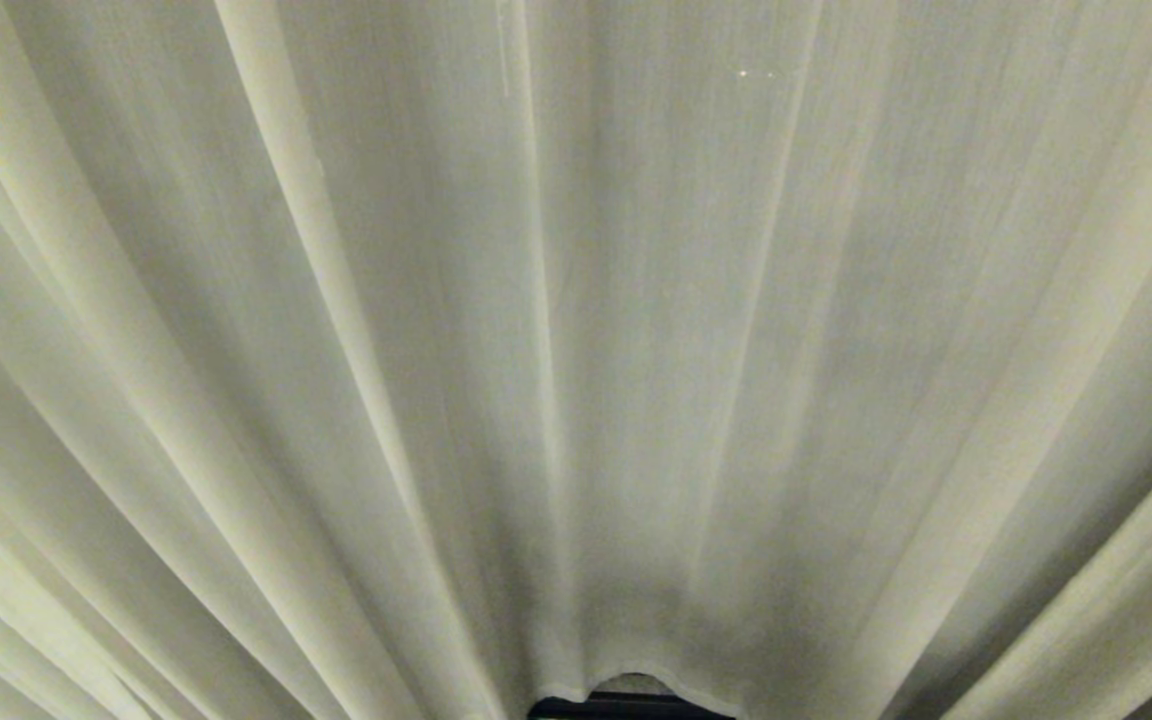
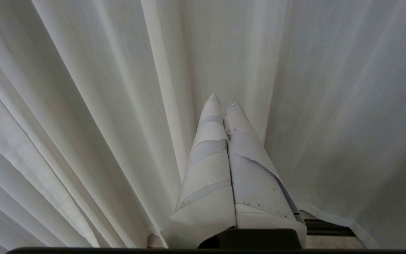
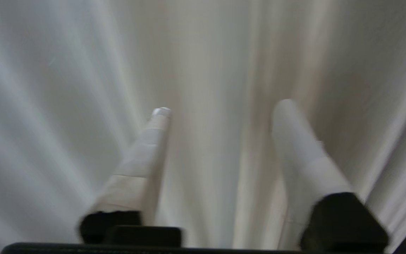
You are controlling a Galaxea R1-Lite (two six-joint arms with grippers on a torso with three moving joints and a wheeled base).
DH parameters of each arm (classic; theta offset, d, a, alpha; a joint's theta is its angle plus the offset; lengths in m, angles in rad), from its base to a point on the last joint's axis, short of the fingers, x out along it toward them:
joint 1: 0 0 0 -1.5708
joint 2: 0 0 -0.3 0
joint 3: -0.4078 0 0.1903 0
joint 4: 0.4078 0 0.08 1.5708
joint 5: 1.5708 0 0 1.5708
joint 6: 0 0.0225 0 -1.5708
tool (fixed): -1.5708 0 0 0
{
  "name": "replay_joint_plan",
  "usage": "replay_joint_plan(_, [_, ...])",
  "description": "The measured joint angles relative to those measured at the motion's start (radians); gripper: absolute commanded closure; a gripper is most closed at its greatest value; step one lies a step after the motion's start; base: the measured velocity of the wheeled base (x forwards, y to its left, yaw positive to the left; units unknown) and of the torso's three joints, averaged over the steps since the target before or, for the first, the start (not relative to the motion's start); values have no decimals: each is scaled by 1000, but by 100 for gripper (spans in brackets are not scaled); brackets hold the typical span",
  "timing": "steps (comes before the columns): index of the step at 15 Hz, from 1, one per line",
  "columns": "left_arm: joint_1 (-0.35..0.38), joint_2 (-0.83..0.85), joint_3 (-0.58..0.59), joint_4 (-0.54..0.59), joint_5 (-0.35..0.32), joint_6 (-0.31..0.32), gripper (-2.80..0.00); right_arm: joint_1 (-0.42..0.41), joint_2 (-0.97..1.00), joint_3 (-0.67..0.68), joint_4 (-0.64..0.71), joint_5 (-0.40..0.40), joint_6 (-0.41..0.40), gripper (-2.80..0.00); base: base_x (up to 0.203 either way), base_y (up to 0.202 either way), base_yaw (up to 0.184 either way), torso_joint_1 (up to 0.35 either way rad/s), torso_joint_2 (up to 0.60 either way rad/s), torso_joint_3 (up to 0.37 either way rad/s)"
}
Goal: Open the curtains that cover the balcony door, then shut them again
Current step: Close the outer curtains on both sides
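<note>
Curtains [image 1: 576, 330]: cream-white pleated fabric filling the head view, hanging drawn across the opening; hem just above a dark strip at the near bottom centre.
Balcony door: hidden behind the fabric; not visible.
Right gripper [image 3: 220, 107]: fingers spread apart, empty, tips pointed at a pleat; contact cannot be told.
Left gripper [image 2: 224, 100]: taped fingers [image 2: 210, 141] clenched together, holding nothing, parked close before the curtain.
Stage (judged): opening not yet begun; no fold is gripped.
Risk 1: jaws may close on only the thin layer, so it slips free when dragged.
Risk 2: a low, sideways pull could strain the hanging rather than slide it.
Surface and room: only fabric, a dark strip [image 1: 626, 708] and a sliver of pale floor [image 2: 330, 241] show.
</note>
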Motion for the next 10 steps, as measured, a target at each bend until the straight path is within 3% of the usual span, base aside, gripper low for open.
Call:
replay_joint_plan(5, [0, 0, 0, 0, 0, 0, 0, -172, 211, -243, -26, 2, 34, -280, 0, 0, 0, 0, 0, 0])
replay_joint_plan(10, [0, 0, 0, 0, 0, 0, 0, -264, 399, -390, -185, 3, 51, -280, 0, 0, 0, 0, 0, 0])
